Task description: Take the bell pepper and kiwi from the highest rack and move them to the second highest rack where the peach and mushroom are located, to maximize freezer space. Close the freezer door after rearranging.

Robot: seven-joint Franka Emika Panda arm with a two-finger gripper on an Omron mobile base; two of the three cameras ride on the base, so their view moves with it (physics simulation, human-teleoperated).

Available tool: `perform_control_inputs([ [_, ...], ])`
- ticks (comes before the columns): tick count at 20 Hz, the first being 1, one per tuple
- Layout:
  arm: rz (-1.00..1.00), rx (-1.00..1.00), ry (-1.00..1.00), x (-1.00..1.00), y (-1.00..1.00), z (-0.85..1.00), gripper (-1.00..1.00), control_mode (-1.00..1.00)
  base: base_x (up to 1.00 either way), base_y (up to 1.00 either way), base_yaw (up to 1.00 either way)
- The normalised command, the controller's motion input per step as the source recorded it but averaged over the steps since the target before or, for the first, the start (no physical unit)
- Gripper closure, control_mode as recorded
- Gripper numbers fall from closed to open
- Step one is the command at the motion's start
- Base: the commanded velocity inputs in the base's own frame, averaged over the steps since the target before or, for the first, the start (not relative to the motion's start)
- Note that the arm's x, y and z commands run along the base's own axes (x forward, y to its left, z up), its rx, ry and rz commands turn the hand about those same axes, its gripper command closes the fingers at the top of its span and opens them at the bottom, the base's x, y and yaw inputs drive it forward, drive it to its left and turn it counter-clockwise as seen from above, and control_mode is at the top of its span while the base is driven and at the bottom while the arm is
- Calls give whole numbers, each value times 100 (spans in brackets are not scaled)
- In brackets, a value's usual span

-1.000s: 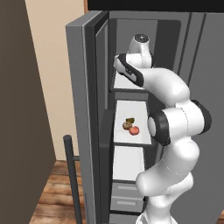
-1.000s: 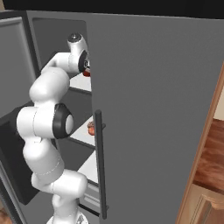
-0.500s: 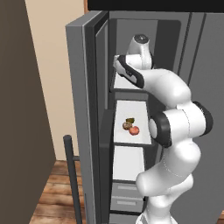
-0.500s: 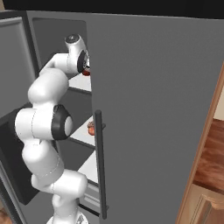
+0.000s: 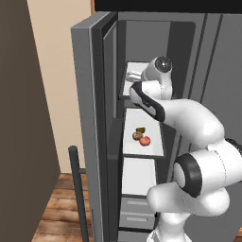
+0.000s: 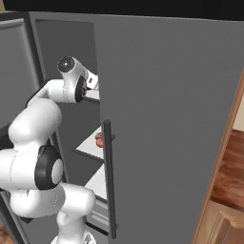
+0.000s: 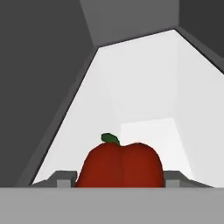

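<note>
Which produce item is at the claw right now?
The dark red lumpy bell pepper, green stem up, between the claw tips on the top white shelf. The orange-pink round peach and tan-brown mushroom sit one shelf lower.

**No readable text**

I can read no letters, numbers, labels or brand marks anywhere: the freezer door (image 5: 87, 118) is plain grey, and so is the wider door (image 6: 167, 119) beside it.

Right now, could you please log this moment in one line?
gripper: shut on dark red lumpy bell pepper | place: top white shelf
</note>
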Motion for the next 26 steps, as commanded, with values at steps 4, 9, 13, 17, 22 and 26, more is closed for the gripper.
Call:
perform_control_inputs([
  [4,0,0,-7,-100,2,4,100,-100,0,0,0],
  [9,0,0,1,-96,10,4,100,-100,0,0,0],
  [13,0,0,10,-84,2,-5,100,-100,0,0,0],
  [17,1,-5,25,-39,0,-41,100,-100,0,0,0],
  [22,4,-18,38,-1,0,-62,100,-100,0,0,0],
  [26,3,-14,28,10,0,-62,100,-100,0,0,0],
])
